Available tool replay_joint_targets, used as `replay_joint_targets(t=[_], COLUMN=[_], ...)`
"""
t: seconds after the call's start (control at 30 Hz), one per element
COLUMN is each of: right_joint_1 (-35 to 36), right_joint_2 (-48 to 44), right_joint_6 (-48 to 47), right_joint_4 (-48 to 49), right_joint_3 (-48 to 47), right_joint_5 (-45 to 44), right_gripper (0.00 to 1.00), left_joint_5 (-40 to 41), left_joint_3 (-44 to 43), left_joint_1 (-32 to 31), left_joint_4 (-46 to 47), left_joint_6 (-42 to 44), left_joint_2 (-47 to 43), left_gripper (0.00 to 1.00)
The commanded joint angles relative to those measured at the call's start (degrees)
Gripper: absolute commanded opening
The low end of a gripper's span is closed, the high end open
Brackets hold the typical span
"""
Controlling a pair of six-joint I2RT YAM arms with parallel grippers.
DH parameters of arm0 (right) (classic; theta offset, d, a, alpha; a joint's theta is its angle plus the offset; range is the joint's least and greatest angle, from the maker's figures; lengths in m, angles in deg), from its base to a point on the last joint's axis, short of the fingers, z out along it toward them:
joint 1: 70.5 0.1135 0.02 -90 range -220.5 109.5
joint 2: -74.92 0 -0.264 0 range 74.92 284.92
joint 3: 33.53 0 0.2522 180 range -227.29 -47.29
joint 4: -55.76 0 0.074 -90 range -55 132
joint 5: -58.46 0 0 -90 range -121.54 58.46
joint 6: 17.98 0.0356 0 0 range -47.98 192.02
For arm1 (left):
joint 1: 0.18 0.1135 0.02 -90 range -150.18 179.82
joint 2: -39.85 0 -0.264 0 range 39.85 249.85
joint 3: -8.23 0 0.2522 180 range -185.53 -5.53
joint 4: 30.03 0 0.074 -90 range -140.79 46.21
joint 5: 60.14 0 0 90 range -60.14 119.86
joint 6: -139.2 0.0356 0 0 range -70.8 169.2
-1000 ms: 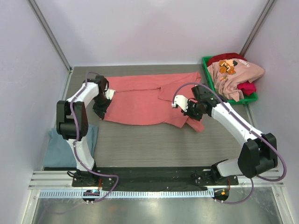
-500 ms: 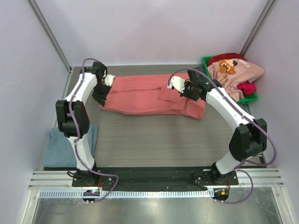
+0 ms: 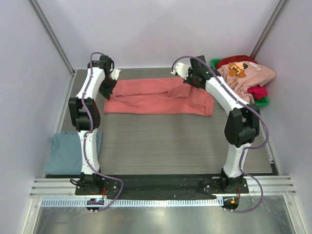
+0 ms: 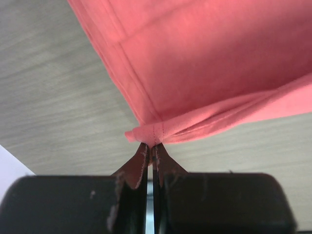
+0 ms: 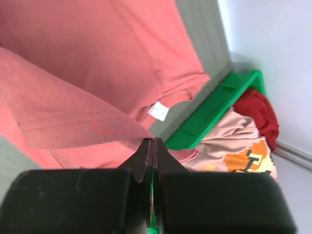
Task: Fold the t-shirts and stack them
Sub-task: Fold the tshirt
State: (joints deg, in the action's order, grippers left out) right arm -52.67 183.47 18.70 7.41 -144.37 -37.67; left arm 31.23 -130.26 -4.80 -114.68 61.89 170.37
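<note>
The salmon-red t-shirt [image 3: 161, 95] lies folded lengthwise across the far middle of the table. My left gripper [image 3: 110, 84] is shut on its left hem corner [image 4: 148, 132] at the far left. My right gripper [image 3: 191, 78] is shut on a fold of the same shirt [image 5: 73, 114] at the far right, held above the cloth. The light pink t-shirt with orange print [image 3: 243, 78] and the crimson t-shirt [image 3: 257, 91] are heaped in the green bin [image 3: 260, 104]. The grey-blue t-shirt [image 3: 68, 153] lies folded at the near left.
The green bin stands at the far right corner, close to my right gripper; its rim shows in the right wrist view [image 5: 214, 109]. White walls enclose the table on three sides.
Both grippers have carried the near edge of the salmon-red shirt away from me to the far side, folding it into a narrower strip. Both arms now stretch out far.
</note>
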Motion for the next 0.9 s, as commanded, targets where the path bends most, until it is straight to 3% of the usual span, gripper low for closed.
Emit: replay_joint_targets(t=[0.0,0.27,0.3,0.33,0.37,0.47,0.6,0.63,0.8,0.87], right_joint_1=[-0.86,-1.39,-1.3,-1.21,-1.21,-0.86,-0.77,-0.95,-2.97,-4.46], right_joint_2=[2.62,14.47,15.71,16.94,19.3,20.47,10.5,8.36,-0.44,-1.15], right_joint_6=[1.11,1.9,2.51,3.22,4.79,9.61,14.1,14.56,15.52,15.96], right_joint_4=[3.83,5.84,6.28,6.81,7.6,7.96,8.13,8.05,7.78,6.29], right_joint_3=[-6.09,-16.82,-17.79,-19.88,-21.12,-25.87,-20.28,-14.51,5.81,8.65], right_joint_5=[-2.92,-3.1,-3.71,-4.5,-5.98,-9.5,-8.81,-7.94,-4.69,-2.76], right_gripper=[0.01,0.01,0.04,0.12,0.25,0.34,0.38,0.39,0.38,0.36], left_joint_5=[2.23,4.69,5.74,6.97,8.72,11.45,9.29,7.7,3.39,2.77], left_joint_3=[-6.12,-14.67,-15.02,-15.28,-16.07,-15.55,-9.67,-8.61,5.68,8.52], left_joint_1=[0.75,1.02,1.02,1.02,1.02,0.84,-0.03,-0.38,-1.44,-1.44], left_joint_4=[-2.32,-2.68,-1.54,-1.01,-0.74,0.58,3.04,2.69,5.93,6.64], left_joint_6=[1.11,1.2,0.76,0.06,-0.47,-1.79,-1.97,-1.18,2.34,2.52], left_joint_2=[2.19,9.31,10.45,11.07,11.33,9.59,0.89,-1.04,-3.34,-2.03], left_gripper=[0.0,0.0,0.07,0.34,0.41,0.53,0.53,0.52,0.45,0.42])
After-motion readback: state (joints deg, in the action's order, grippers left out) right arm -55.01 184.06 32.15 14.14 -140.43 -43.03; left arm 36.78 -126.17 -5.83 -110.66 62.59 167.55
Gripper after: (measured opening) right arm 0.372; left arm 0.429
